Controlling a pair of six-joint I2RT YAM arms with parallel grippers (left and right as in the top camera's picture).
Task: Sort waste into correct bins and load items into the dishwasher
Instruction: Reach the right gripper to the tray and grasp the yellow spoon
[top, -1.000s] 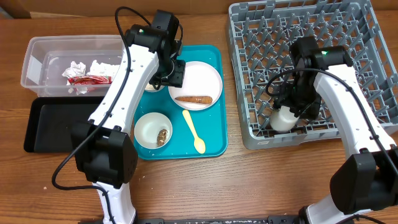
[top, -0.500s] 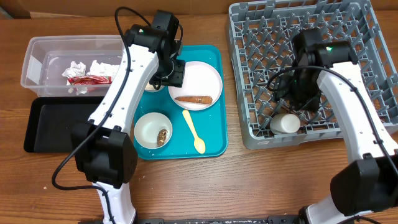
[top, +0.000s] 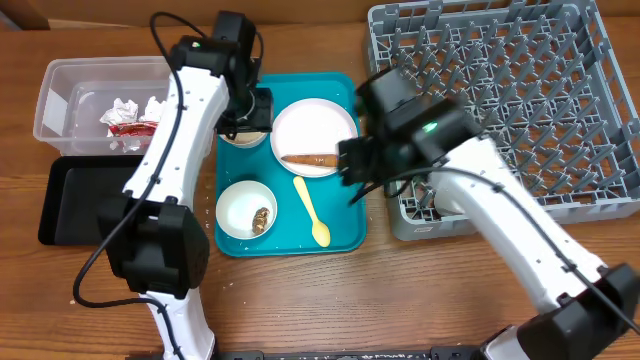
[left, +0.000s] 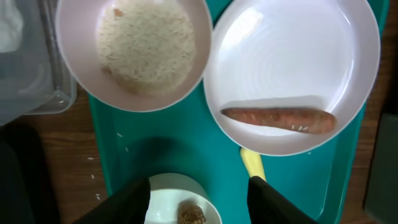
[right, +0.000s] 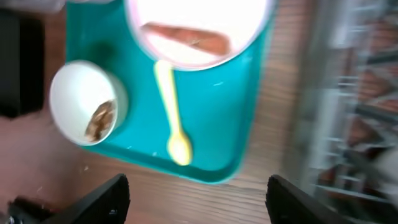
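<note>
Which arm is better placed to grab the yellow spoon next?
Right. The right hand hovers open by the spoon, lined up between its fingers; the left hand is farther up the tray, over the rice bowl.

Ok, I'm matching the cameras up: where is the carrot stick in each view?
Overhead: carrot stick near centre, on the plate, in its lower part.
Left wrist: right of centre, across the lower part of the plate.
Right wrist: top centre, blurred.
Shared landmark: the plate beneath it.

The left arm (top: 185, 120) and right arm (top: 500, 215) are showing white shells, black joints, looping black cables (top: 110, 250), and green lights (top: 430, 127) behind the left tool (left: 199, 200) and right tool (right: 199, 205).
</note>
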